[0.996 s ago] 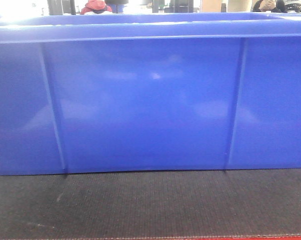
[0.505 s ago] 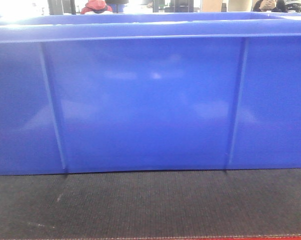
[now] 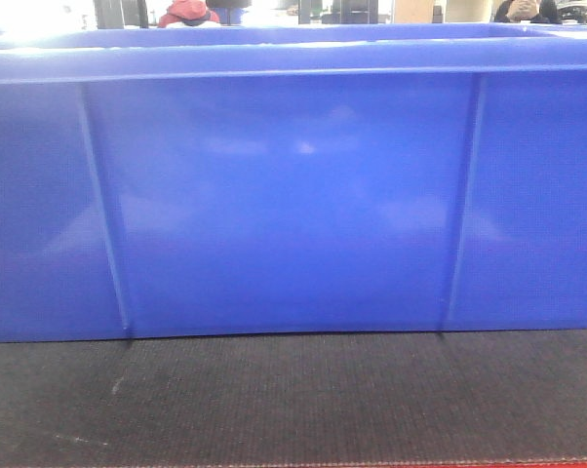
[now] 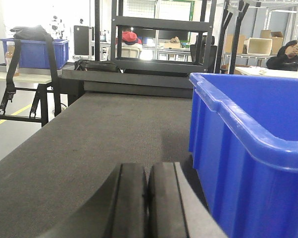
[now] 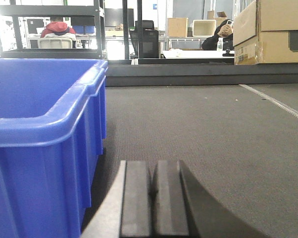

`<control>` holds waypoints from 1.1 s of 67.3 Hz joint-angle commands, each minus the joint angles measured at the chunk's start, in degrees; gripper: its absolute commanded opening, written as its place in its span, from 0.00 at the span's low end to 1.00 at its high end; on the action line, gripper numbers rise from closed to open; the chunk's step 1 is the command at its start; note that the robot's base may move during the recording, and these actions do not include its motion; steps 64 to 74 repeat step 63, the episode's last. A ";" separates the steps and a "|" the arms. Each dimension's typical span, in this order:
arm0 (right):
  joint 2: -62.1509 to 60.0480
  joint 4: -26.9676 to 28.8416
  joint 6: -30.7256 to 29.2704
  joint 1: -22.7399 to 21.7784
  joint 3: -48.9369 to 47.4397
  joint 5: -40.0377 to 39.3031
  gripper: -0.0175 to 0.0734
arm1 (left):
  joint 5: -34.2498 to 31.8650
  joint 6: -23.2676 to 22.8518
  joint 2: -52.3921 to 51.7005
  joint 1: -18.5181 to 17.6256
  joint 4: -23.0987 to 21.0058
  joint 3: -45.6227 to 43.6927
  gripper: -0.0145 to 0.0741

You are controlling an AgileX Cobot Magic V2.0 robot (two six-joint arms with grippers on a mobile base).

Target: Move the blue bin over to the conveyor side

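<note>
You see the blue bin (image 3: 293,195) made of shiny, smooth plastic; soft white spots of light sit on its wall in the middle of the front view. Its thick rim (image 4: 238,114) looks round and glossy too. The belt (image 3: 293,400) under it is dark grey, dull and rough, like woven cloth. Low in both wrist views, your left gripper (image 4: 148,198) and right gripper (image 5: 153,198) have black pads that look matt and rubbery. At the upper right of the right wrist view, a box (image 5: 270,29) looks like plain brown cardboard.

The glossy blue bin (image 3: 293,195) stands upright and open-topped on the dark woven conveyor belt (image 3: 293,400).
</note>
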 commanded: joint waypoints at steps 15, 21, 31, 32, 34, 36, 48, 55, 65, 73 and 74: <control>-0.29 0.19 -0.29 0.46 0.02 -0.37 0.10 | -1.03 0.01 -0.21 0.26 -0.29 -0.11 0.16; -0.29 0.19 -0.29 0.46 0.02 -0.37 0.10 | -1.03 0.01 -0.21 0.26 -0.29 -0.11 0.16; -0.29 0.19 -0.29 0.46 0.02 -0.37 0.10 | -1.03 0.01 -0.21 0.26 -0.29 -0.11 0.16; -0.29 0.19 -0.29 0.46 0.02 -0.37 0.10 | -1.03 0.01 -0.21 0.26 -0.29 -0.11 0.16; -0.29 0.19 -0.29 0.46 0.02 -0.37 0.10 | -1.03 0.01 -0.21 0.26 -0.29 -0.11 0.16; -0.29 0.19 -0.29 0.46 0.02 -0.37 0.10 | -1.03 0.01 -0.21 0.26 -0.29 -0.11 0.16; -0.29 0.19 -0.29 0.46 0.02 -0.37 0.10 | -1.03 0.01 -0.21 0.26 -0.29 -0.11 0.16; -0.29 0.19 -0.29 0.46 0.02 -0.37 0.10 | -1.03 0.01 -0.21 0.26 -0.29 -0.11 0.16; -0.29 0.19 -0.29 0.46 0.02 -0.37 0.10 | -1.03 0.01 -0.21 0.26 -0.29 -0.11 0.16; -0.29 0.19 -0.29 0.46 0.02 -0.37 0.10 | -1.03 0.01 -0.21 0.26 -0.29 -0.11 0.16; -0.29 0.19 -0.29 0.46 0.02 -0.37 0.10 | -1.03 0.01 -0.21 0.26 -0.29 -0.11 0.16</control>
